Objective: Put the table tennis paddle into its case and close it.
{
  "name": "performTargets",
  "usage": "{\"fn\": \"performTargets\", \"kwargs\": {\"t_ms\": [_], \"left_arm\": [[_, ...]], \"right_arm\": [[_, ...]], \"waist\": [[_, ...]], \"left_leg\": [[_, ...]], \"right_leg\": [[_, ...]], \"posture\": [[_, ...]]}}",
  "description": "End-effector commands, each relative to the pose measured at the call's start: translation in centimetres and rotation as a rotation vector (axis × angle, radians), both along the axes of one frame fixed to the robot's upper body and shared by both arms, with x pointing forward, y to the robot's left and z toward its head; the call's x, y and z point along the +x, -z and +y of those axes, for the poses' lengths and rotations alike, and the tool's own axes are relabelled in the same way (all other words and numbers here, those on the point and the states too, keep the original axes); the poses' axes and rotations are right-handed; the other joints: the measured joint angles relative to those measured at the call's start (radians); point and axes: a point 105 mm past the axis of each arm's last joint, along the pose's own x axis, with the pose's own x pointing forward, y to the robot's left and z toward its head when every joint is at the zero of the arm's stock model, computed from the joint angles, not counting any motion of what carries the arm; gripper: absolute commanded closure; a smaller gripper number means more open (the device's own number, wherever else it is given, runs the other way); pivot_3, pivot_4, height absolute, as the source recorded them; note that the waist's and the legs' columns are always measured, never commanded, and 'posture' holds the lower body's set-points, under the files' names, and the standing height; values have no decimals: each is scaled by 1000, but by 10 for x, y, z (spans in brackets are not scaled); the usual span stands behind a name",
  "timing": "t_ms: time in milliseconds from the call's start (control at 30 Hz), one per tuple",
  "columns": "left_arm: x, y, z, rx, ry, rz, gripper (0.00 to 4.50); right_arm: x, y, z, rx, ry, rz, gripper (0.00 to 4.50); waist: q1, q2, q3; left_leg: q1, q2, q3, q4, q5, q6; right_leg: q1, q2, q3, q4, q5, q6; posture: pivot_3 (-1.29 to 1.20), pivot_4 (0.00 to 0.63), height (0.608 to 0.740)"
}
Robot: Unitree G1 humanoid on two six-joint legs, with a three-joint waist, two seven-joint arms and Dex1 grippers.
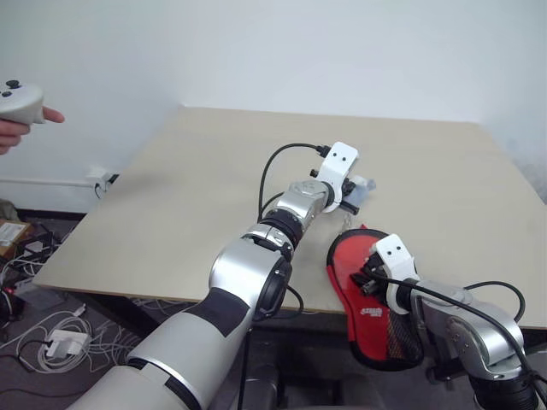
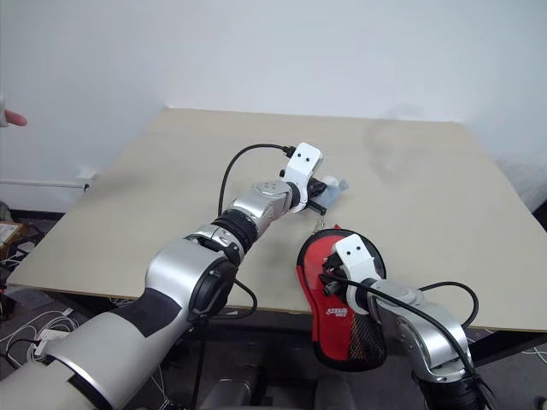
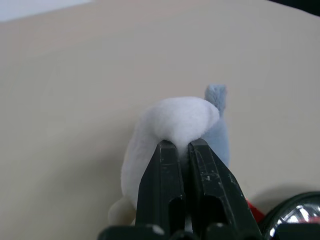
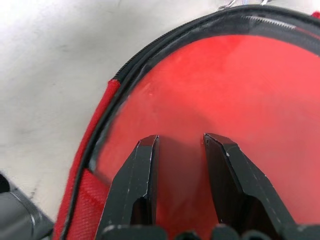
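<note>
Large beige rectangular table (image 1: 171, 222) spreads under both arms, w/ white wall behind it.

Paddle-shaped soft red case w/ black edge and clear window (image 1: 355, 273) lies at near edge of table, directly under the right gripper (image 4: 180, 145); its narrow end w/ black mesh and small white logo hangs over the table edge toward the robot. Through the window, red surface shows, prob. the round red rubber-faced table tennis paddle (image 4: 240, 85), so it seems already inside; I cannot tell it for sure. Black zip line runs around the rim, just beside the left finger of this gripper.

Right gripper: two black fingers stand a little apart, tips on or just above the clear window, nothing pinched between them as far as I see.

Left gripper (image 3: 182, 145): fingers pressed together, pinching small soft plush toy, white w/ light blue part (image 3: 175, 120). Toy is at the fingertips, above the table, just beyond the far round end of the case.

At far left, a person's hand w/ white controller (image 1: 21, 102), well apart from both grippers.
</note>
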Motion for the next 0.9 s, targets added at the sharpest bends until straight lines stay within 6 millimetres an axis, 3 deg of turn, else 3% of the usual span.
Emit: {"fn": "performTargets", "kwargs": {"t_ms": [33, 300, 433, 567, 900], "left_arm": [[-7, -47, -35, -99, 64, -152, 4491], [-36, -25, -66, -53, 260, -120, 4491], [-60, -13, -79, -69, 461, -61, 4491], [-70, -5, -76, -102, 560, 11, 4491], [-71, -8, -68, -241, 581, 79, 4491]], "right_arm": [[-22, 35, 3, -27, -5, 186, 2990], [-21, 36, 4, -30, -2, 183, 2990], [-18, 31, 6, -31, -20, 154, 2990], [-16, 30, 6, -42, -37, 135, 2990], [-8, 29, 9, -50, -53, 100, 2990]], "waist": [[0, 0, 0], [0, 0, 0], [0, 0, -1], [-1, 1, -1], [0, 1, -2]], "left_leg": [[0, 0, 0, 0, 0, 0], [0, 0, 0, 0, 0, 0], [0, 0, 0, 0, 0, 0], [0, 0, 0, 0, 0, 0], [0, 0, 0, 0, 0, 0]], "right_leg": [[0, 0, 0, 0, 0, 0], [0, 0, 0, 0, 0, 0], [0, 0, 0, 0, 0, 0], [0, 0, 0, 0, 0, 0], [0, 0, 0, 0, 0, 0]], "posture": [[0, 0, 740], [0, 0, 740], [0, 0, 740], [0, 0, 740], [0, 0, 740]]}}
